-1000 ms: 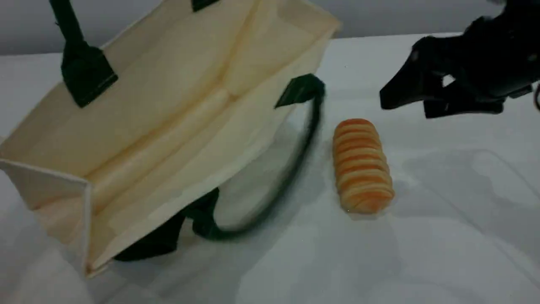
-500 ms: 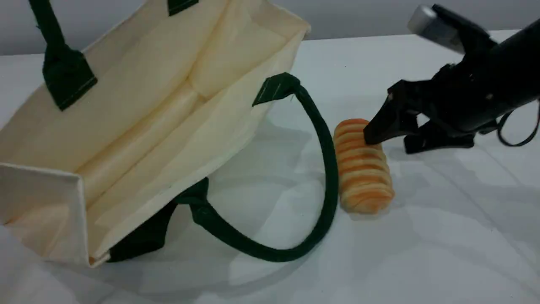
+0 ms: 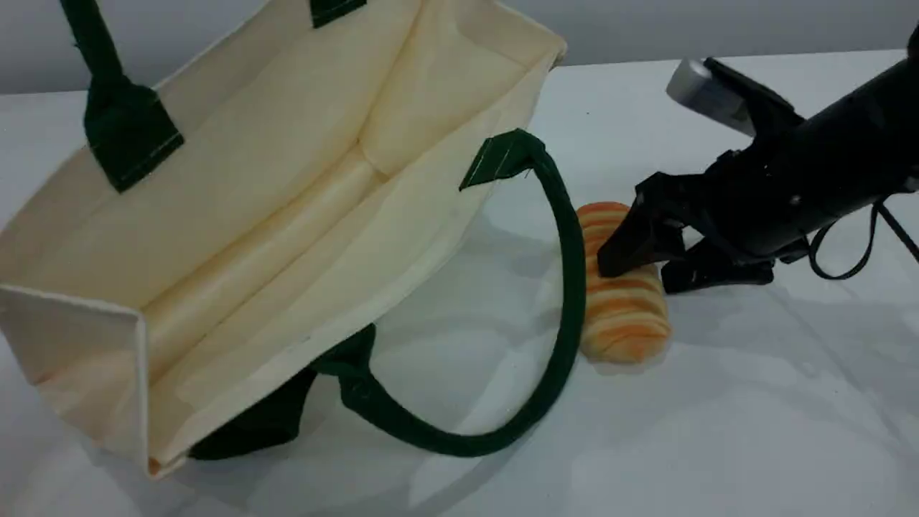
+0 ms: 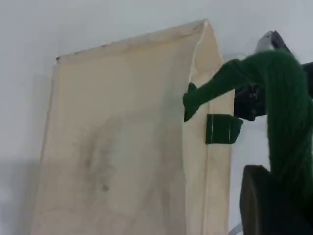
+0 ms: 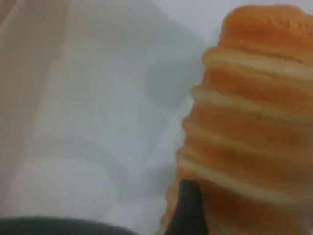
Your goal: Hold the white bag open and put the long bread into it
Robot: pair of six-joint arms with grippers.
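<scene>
Scene view: the white bag [image 3: 287, 187] gapes at left, tilted, its far handle [image 4: 288, 112] pinched in the closed left hand [image 4: 274, 205]. Right of the near handle [image 3: 560, 301], the long bread [image 3: 624, 316] lies on the tabletop [image 3: 718, 431], straddled by the spread right hand [image 3: 639, 269].

Right gripper [image 3: 650, 262] lowered, jaws now straddling long bread [image 3: 624, 316]; white bag [image 3: 273, 208] swung rightward, handle [image 3: 567, 287] against loaf.
</scene>
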